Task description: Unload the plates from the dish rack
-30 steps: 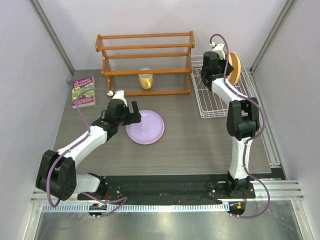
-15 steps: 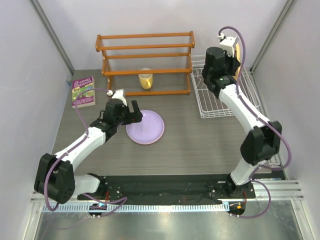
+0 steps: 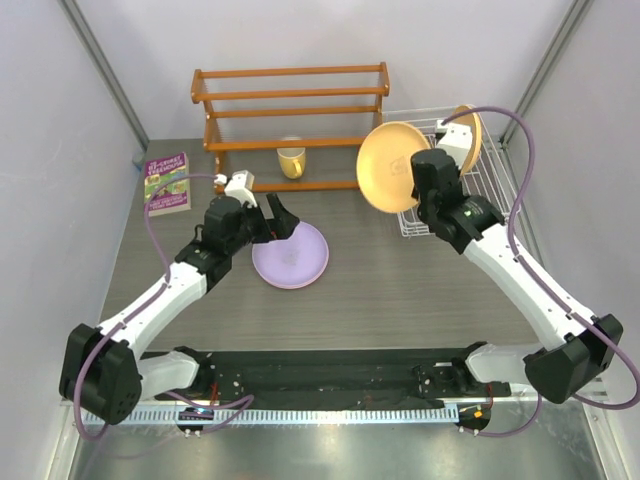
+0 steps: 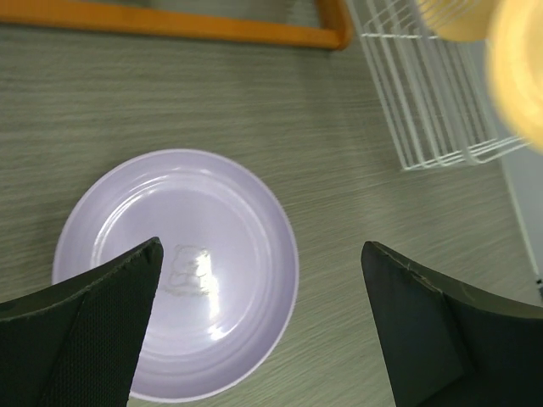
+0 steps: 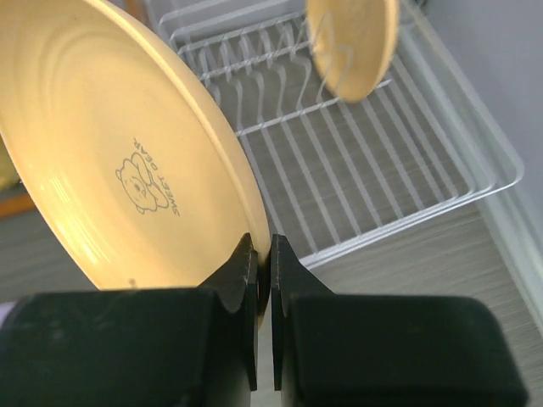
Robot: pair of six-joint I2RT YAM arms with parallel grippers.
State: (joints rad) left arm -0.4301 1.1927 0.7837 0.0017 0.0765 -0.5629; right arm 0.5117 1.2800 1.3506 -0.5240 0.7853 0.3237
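Spreading across most of the overhead view, the grey wood-grain table (image 3: pixel 400 300) carries everything else. At upper centre stands a brown wooden shelf rack (image 3: pixel 290 95), and to its right, in the upper right of the frame, sits the white wire dish rack (image 3: pixel 492 180). An orange plate (image 3: pixel 470 125) stands on edge among the tines at the rack's far end. A paler yellow plate (image 3: pixel 393 165) with a small bear print is held up on edge, tilted, its face toward the overhead camera. In that view it overlaps the dish rack's left edge and the shelf rack's right end. A lavender plate (image 3: pixel 292 255) lies flat on the table at centre left, well apart from the dish rack. The right tool (image 5: pixel 261 246) is pinched tight on the yellow plate's lower rim, its fingers pressed on either side of the edge. The left tool (image 3: pixel 282 220) is spread wide with nothing in it, poised over the lavender plate's upper-left part and clear of its surface. A purple book (image 3: pixel 167 183) lies at the left edge of the table. A yellow mug (image 3: pixel 291 160) sits under the shelf rack.
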